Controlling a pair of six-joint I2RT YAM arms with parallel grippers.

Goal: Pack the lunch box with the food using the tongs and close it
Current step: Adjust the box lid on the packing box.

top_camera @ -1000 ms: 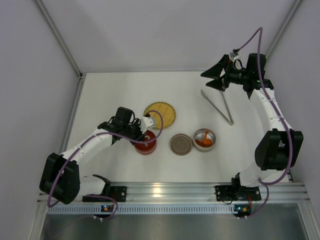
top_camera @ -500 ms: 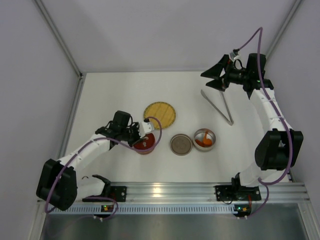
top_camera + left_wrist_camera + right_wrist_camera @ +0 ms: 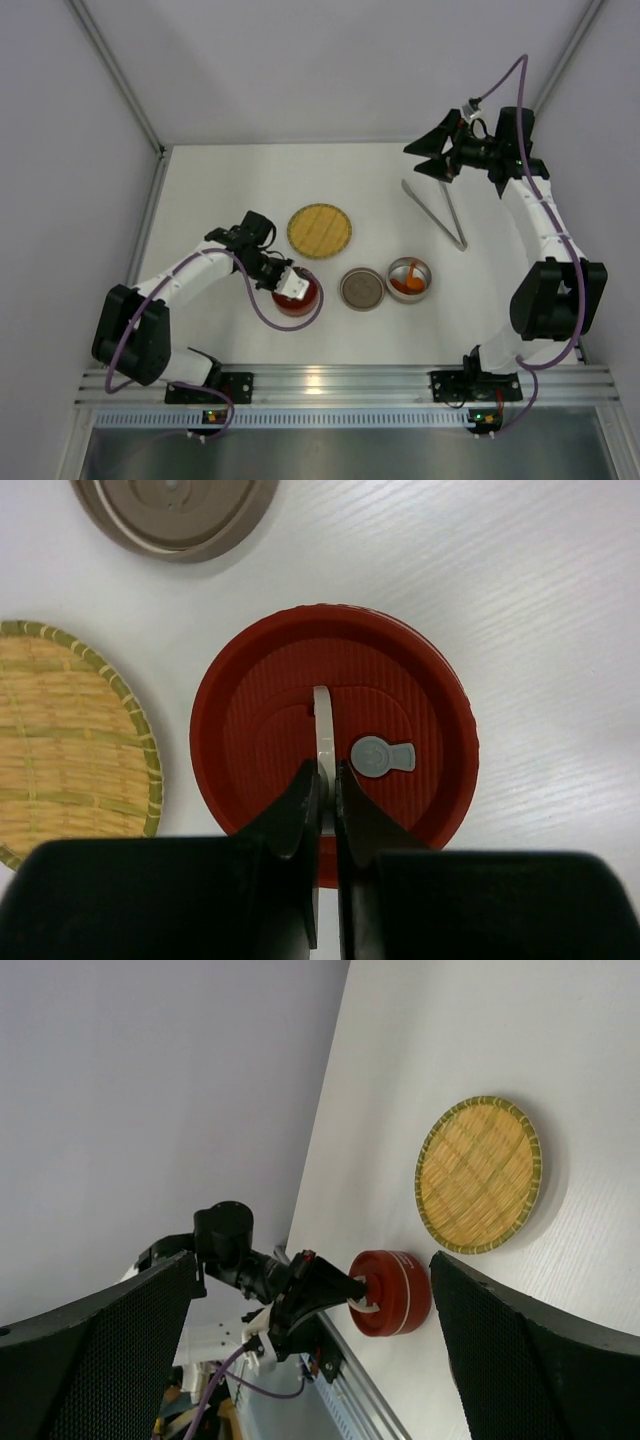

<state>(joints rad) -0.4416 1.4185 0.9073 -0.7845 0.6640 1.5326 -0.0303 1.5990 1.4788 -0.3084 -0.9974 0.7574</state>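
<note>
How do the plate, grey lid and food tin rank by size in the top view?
Largest: plate, clearly widest.
Then: grey lid and food tin, which look about equal, so I can't rank those two.

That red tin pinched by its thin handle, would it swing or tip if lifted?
It may swing a little: the left fingers pinch only the slim handle over the middle of the red tin. It looks stiff, and sitting flat on the table, it would probably slide rather than roll if pushed.
</note>
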